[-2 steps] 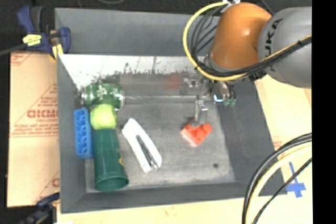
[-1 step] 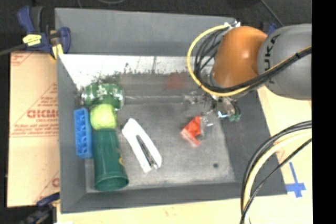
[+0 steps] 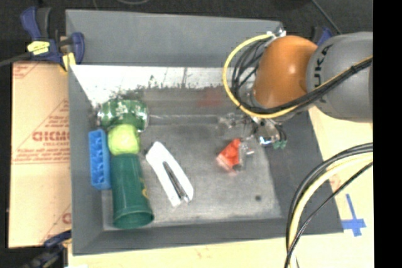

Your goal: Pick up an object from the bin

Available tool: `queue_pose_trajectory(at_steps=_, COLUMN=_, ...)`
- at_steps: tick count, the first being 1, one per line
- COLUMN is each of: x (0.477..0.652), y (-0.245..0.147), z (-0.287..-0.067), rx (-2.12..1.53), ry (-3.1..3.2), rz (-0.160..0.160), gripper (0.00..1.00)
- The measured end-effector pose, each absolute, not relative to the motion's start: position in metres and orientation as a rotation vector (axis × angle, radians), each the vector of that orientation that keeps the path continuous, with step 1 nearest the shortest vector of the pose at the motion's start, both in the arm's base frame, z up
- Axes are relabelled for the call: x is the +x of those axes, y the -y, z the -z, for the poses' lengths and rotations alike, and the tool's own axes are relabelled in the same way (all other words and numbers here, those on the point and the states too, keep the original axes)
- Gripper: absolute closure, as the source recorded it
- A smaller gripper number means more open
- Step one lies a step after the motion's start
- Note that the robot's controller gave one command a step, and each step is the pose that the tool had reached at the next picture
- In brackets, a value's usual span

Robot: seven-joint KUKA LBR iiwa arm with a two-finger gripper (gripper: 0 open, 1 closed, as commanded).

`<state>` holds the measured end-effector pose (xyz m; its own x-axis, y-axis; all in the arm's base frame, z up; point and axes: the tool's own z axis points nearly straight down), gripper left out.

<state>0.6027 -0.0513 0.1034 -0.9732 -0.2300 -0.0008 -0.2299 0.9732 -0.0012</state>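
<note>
**Small red object (image 3: pixel 230 155) close by the claw (image 3: pixel 246 140), in the right half of the bin (image 3: pixel 220 198)**

This object lies on the grey floor of the bin, a little right of the middle and well apart from the other things. The claw stands just above it and slightly to the right. Whether the two touch I cannot tell, and I also cannot tell if the claw is released or clenched. Above the claw are the orange cover (image 3: pixel 282 72) and the grey arm (image 3: pixel 345 75), with yellow and black cables around them.

On the left side lies a group of things:
- a white flat piece (image 3: pixel 168 174) with a dark slot
- a dark green cup (image 3: pixel 129 191) on its side
- a yellow-green ball (image 3: pixel 123 140) at the cup's upper end
- a blue block (image 3: pixel 98 159) along the left wall
- a green crumpled thing (image 3: pixel 122 112) just above the ball
</note>
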Motion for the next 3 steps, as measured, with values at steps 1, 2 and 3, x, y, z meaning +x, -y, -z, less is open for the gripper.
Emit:
queue_pose_trajectory(at_steps=1, x=0.602, y=0.052, z=-0.127, rx=-0.277, ry=-3.133, rz=-0.002, gripper=0.0)
queue_pose_trajectory(at_steps=2, x=0.603, y=0.06, z=-0.119, rx=-0.605, ry=-3.067, rz=0.008, gripper=0.0)
queue_pose_trajectory(at_steps=3, x=0.613, y=0.083, z=-0.074, rx=-0.915, ry=-3.0, rz=0.001, gripper=1.0)
